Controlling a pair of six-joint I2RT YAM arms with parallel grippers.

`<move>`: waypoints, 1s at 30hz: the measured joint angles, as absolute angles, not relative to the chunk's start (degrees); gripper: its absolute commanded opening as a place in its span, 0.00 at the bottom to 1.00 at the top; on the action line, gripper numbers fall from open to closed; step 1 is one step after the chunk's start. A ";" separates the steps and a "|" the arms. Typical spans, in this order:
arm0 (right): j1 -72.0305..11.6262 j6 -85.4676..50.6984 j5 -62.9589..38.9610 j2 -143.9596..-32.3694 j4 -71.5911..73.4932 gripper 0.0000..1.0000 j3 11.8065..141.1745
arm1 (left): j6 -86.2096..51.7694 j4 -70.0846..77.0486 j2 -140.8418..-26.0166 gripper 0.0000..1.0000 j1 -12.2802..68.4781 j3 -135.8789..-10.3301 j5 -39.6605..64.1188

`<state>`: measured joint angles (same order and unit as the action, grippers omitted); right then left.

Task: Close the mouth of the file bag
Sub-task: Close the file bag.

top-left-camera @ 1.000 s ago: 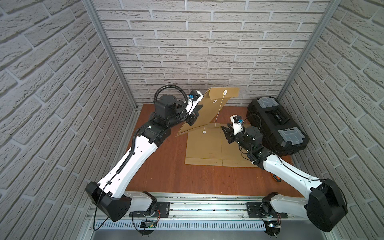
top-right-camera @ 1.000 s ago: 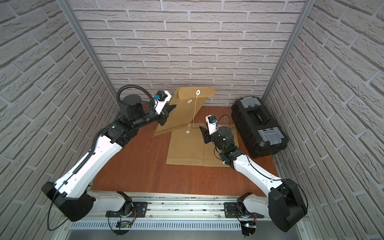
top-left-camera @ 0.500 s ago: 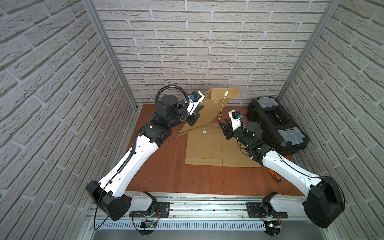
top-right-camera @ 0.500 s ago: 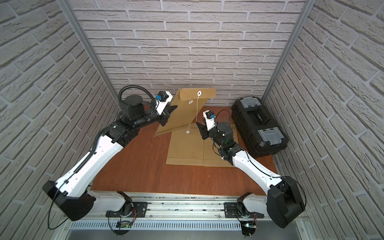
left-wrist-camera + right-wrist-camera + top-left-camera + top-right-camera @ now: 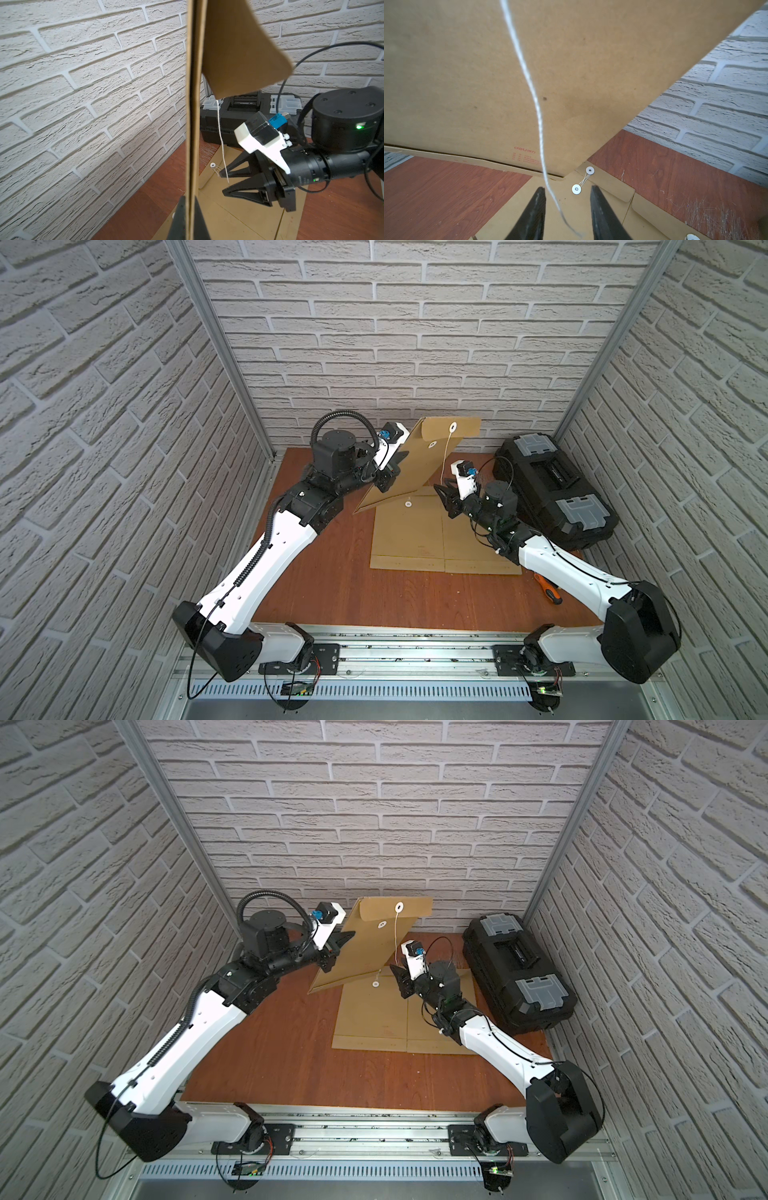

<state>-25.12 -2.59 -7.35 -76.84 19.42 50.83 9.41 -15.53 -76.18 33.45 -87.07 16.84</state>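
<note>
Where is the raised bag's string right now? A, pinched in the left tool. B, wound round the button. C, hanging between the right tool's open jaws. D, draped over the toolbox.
C: in the right wrist view the string dangles loose between the open jaws of the right tool.

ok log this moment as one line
left jaws: shut on file bag, held up | right jaws: open, string hanging between them | flap: not tied down

The file bag (image 5: 415, 472) is showing plain kraft brown, its buttons (image 5: 453, 427) and string (image 5: 537, 108) showing white, with small red print. The counter (image 5: 332, 580) is showing reddish-brown wood grain. The toolbox (image 5: 540, 485) is showing black with grey patches, and the wall (image 5: 415, 344) a white brick pattern.
</note>
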 measured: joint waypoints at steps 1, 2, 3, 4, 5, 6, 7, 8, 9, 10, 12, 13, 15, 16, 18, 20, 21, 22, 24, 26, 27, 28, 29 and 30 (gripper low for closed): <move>-25.12 -2.66 -7.33 -77.30 19.70 0.31 50.83 | 9.41 -15.55 -76.18 0.00 33.45 -87.07 16.86; -25.12 -2.57 -7.33 -77.73 19.94 0.29 50.83 | 9.41 -15.55 -76.18 0.00 33.45 -87.07 16.88; -25.12 -2.59 -7.31 -78.13 20.12 0.28 50.83 | 9.39 -15.55 -76.18 0.00 33.45 -87.07 16.88; -25.12 -2.68 -7.27 -78.65 20.38 0.26 50.83 | 9.39 -15.53 -76.18 0.00 33.47 -87.07 16.88; -25.12 -2.63 -7.25 -79.15 20.60 0.23 50.83 | 9.39 -15.53 -76.18 0.00 33.47 -87.07 16.91; -25.12 -2.79 -7.20 -79.50 20.84 0.21 50.83 | 9.39 -15.55 -76.18 0.00 33.47 -87.07 16.91; -25.12 -2.79 -7.18 -79.83 21.02 0.18 50.83 | 9.39 -15.57 -76.18 0.00 33.47 -87.07 16.91; -25.12 -2.81 -7.16 -80.07 21.26 0.14 50.83 | 9.39 -15.59 -76.18 0.00 33.47 -87.07 16.91; -25.12 -2.92 -7.16 -80.18 21.56 0.10 50.83 | 9.39 -15.62 -76.18 0.00 33.47 -87.07 16.88; -25.12 -3.03 -7.16 -80.20 21.76 0.07 50.83 | 9.37 -15.68 -76.18 0.00 33.47 -87.07 16.88; -25.15 -3.31 -7.18 -80.20 22.35 0.03 50.83 | 9.19 -16.05 -76.18 0.00 33.47 -87.15 16.75; -25.26 -3.64 -7.14 -80.16 22.57 0.03 50.83 | 8.93 -16.23 -76.20 0.00 33.52 -87.22 16.62; -25.85 -3.66 -6.37 -79.88 22.57 0.02 50.78 | 7.86 -16.71 -76.51 0.00 33.52 -87.94 16.27; -26.57 -3.46 -5.54 -79.64 22.44 0.03 50.78 | 7.05 -16.69 -76.79 0.00 33.50 -88.31 16.10; -28.91 -2.24 -3.29 -78.85 21.93 0.03 50.78 | 4.97 -16.60 -77.52 0.00 33.45 -89.06 16.14; -32.91 0.08 -0.08 -77.91 20.93 0.03 50.78 | 2.48 -16.34 -78.32 0.00 33.28 -89.08 16.58; -34.68 0.99 1.37 -77.62 20.47 0.03 50.81 | 1.52 -16.36 -78.76 0.00 32.99 -89.08 16.95; -36.51 2.24 2.90 -77.43 19.99 0.03 50.89 | 0.14 -16.32 -79.26 0.00 32.77 -89.08 17.54; -39.90 4.38 5.67 -77.45 18.76 0.03 51.46 | -2.02 -16.29 -80.05 0.00 32.23 -88.82 18.81; -42.78 6.68 8.43 -77.45 17.34 0.03 52.31 | -4.38 -16.21 -80.55 0.00 31.48 -88.12 20.38; -43.83 7.60 9.50 -77.49 16.80 0.03 52.84 | -5.23 -16.08 -80.66 0.00 31.27 -87.68 21.15; -45.01 8.78 10.68 -77.60 16.21 0.03 53.58 | -6.22 -15.99 -80.77 0.00 31.05 -87.22 22.04; -46.13 9.98 11.75 -77.82 15.57 0.03 54.50 | -6.92 -15.86 -80.84 0.00 30.79 -86.76 22.92; -46.94 11.05 12.62 -78.08 15.09 0.03 55.46 | -7.70 -15.84 -80.93 0.00 30.68 -86.43 23.75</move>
